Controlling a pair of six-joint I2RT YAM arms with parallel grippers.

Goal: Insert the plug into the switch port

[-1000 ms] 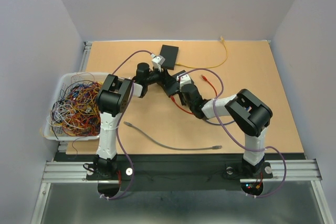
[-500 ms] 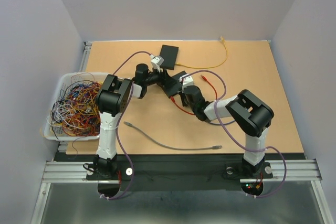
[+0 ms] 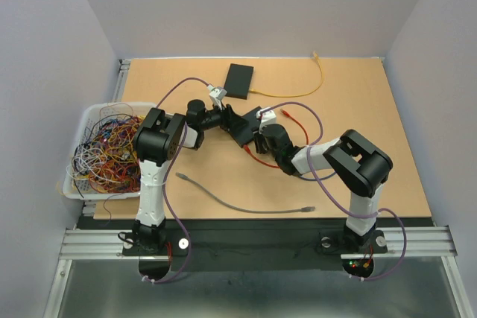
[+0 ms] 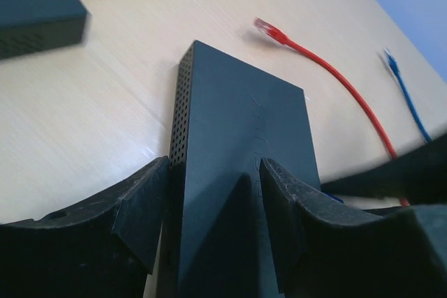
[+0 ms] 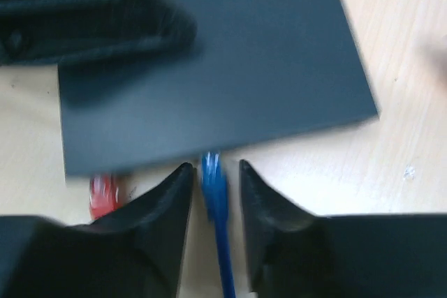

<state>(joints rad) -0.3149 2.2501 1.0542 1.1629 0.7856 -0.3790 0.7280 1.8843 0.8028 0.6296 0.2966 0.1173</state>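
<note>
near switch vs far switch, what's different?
Near switch lies at the part-open left hand; far switch lies free. Near switch has a blue plug at its edge; far switch has a yellow cable running to it. Both are flat black boxes.

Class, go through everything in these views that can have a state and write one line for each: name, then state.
switch: on the table, not gripped.
left claw: part open at the switch.
right claw: astride the blue cable; grip unclear in the blur.
blue cable: plug tip at the switch's edge, seating unclear.
red cable: one end plugged into the switch, other end free.
grey cable: lying loose, both ends free.
yellow cable: far end free.
</note>
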